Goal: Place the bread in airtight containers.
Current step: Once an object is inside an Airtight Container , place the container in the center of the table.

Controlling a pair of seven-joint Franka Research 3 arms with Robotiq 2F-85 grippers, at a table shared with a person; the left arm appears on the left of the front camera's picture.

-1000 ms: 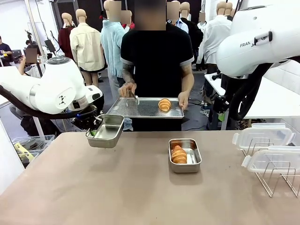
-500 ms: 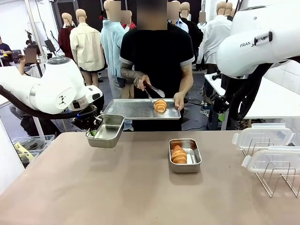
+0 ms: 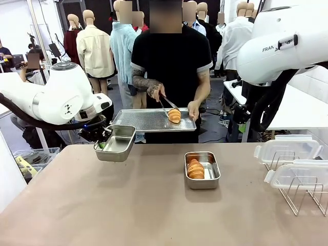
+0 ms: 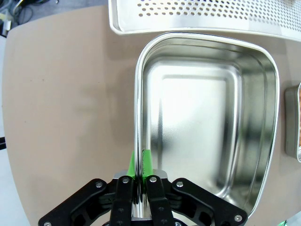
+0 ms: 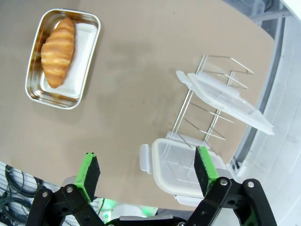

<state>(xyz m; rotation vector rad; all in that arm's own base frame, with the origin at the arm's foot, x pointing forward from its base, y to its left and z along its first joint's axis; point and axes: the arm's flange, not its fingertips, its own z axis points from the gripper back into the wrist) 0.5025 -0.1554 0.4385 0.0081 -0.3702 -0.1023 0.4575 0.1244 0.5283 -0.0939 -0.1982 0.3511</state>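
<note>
One croissant (image 3: 195, 168) lies already in the tin (image 3: 211, 169) in the middle of the counter (image 3: 154, 215), so half of the filling is done. The left fingers (image 4: 146, 162) are closed on the rim of the second tin (image 4: 202, 132), which is empty and held up at the far side of the counter, near the person. The other croissant (image 3: 174, 115) is on the person's tray (image 3: 138, 120), between tongs (image 3: 165, 102). The right fingers (image 5: 89, 172) stand wide open, holding nothing, above the clear lids (image 5: 225, 101) on the wire rack (image 5: 207, 122). I judge that this croissant and both lids are left.
</note>
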